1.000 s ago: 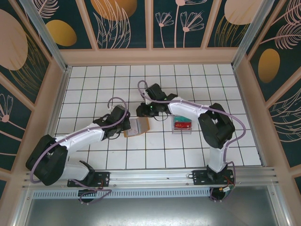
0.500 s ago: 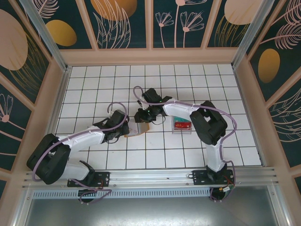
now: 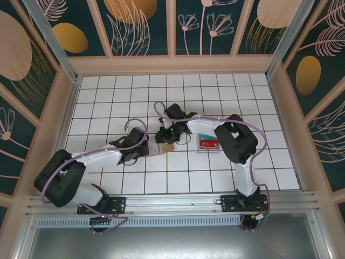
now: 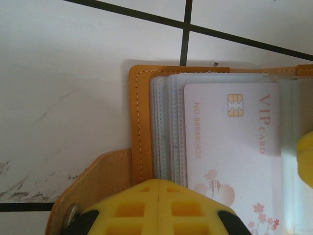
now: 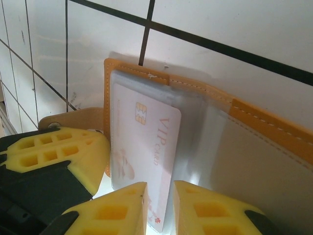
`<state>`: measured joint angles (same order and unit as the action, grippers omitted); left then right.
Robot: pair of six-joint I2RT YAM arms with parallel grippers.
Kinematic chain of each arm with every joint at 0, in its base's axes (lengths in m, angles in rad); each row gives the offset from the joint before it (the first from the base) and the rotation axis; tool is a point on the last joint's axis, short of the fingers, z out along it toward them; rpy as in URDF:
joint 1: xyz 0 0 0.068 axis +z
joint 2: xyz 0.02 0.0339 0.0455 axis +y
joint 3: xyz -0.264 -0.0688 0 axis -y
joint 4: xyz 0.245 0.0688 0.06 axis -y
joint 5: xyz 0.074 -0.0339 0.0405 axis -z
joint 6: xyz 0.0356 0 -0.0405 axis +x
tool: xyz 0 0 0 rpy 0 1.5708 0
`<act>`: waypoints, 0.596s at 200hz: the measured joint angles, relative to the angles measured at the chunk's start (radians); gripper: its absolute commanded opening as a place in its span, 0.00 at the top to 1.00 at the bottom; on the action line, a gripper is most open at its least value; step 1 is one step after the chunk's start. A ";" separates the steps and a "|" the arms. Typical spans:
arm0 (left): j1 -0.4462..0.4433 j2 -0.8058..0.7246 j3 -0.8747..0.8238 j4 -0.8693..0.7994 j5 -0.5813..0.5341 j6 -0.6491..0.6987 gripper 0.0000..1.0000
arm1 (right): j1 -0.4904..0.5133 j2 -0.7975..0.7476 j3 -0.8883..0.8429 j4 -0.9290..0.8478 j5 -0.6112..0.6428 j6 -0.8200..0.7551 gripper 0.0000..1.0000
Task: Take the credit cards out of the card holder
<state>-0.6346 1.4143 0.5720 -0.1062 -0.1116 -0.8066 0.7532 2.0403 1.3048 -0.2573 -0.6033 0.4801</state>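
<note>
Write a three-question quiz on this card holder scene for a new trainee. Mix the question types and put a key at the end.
1. Multiple choice: which word is printed on the card in the front clear pocket of the card holder? A) VIP B) BANK C) GIFT
2. True or false: the card holder lies folded shut.
3. Fill in: in the top view, the clear box lies to the card holder's ___.

Key: 1 A. 2 False, it lies open. 3 Right.
</note>
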 measured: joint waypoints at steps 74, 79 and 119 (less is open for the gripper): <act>0.001 0.001 -0.001 0.004 0.006 -0.007 1.00 | 0.000 0.021 -0.001 0.014 -0.021 0.001 0.92; 0.001 0.001 -0.002 0.005 0.006 -0.008 1.00 | 0.000 0.021 -0.001 0.016 -0.023 -0.003 0.97; 0.001 0.004 -0.003 0.006 0.004 -0.016 1.00 | -0.002 0.021 -0.002 0.022 -0.027 0.000 1.00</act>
<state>-0.6338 1.4181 0.5686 -0.1001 -0.1078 -0.8223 0.7517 2.0609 1.3033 -0.2356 -0.6304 0.4805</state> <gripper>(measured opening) 0.064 0.055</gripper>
